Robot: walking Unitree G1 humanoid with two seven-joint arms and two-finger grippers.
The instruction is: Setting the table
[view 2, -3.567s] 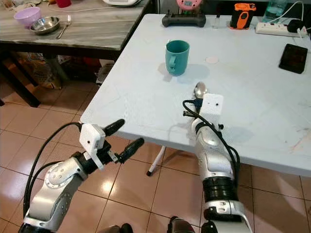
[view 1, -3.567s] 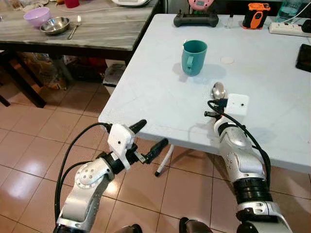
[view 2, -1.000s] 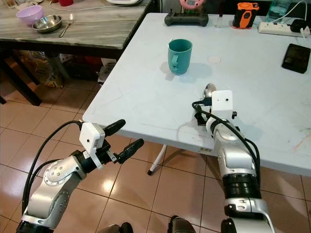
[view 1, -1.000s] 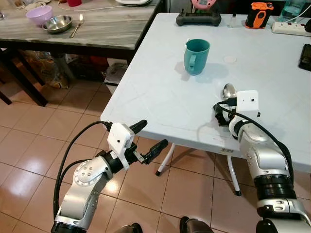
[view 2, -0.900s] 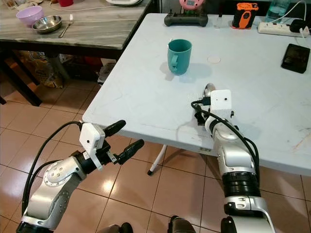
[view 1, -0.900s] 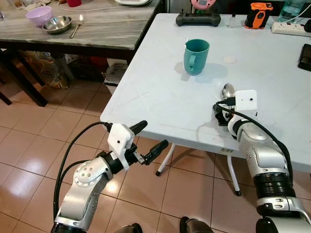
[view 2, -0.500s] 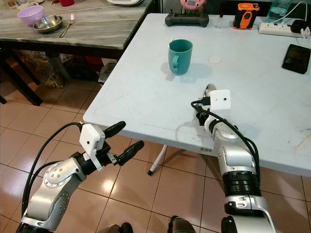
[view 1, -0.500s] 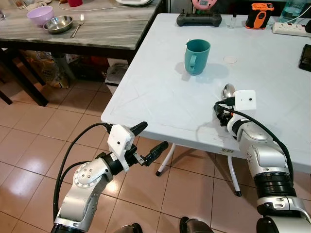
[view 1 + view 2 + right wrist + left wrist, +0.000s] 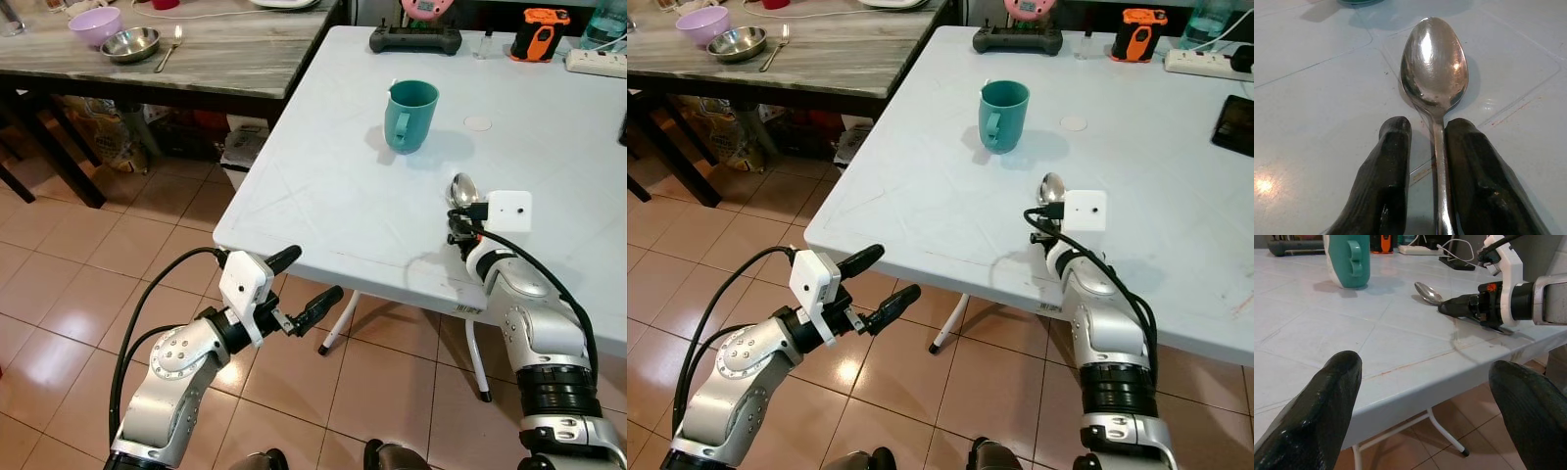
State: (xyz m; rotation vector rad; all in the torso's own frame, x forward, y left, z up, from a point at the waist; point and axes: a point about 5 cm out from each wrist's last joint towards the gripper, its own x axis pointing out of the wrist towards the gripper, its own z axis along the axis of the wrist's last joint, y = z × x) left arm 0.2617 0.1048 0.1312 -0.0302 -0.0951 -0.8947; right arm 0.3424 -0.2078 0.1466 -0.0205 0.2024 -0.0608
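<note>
While the head cameras look down on the white table [image 9: 323,186], the setting appears only partly laid: a teal mug [image 9: 410,115] stands upright toward the far middle, and a metal spoon [image 9: 461,188] lies flat nearer the front edge, to the right of and nearer than the mug, well apart from it. At the spoon's near end the right gripper [image 9: 1050,227] rests low over the handle, while the left gripper [image 9: 299,284] hovers off the table's near left corner over the tiled floor, fingers spread and empty. On the wooden table [image 9: 225,54] at far left sit a purple bowl [image 9: 95,24], a steel bowl [image 9: 135,42] and another piece of cutlery [image 9: 168,46], which I judge may be what is left to bring over. From the left wrist camera, its two black fingers [image 9: 1312,406] stand wide apart with nothing between them, and beyond them the spoon [image 9: 1428,292] lies on the tabletop with the right gripper at its handle. From the right wrist camera, the spoon's bowl [image 9: 1435,61] faces up on the table, and the handle runs back between the two fingers [image 9: 1382,181], which sit close on either side with a slim gap showing on one side; whether they are pinching it or letting go, I cannot tell.
</note>
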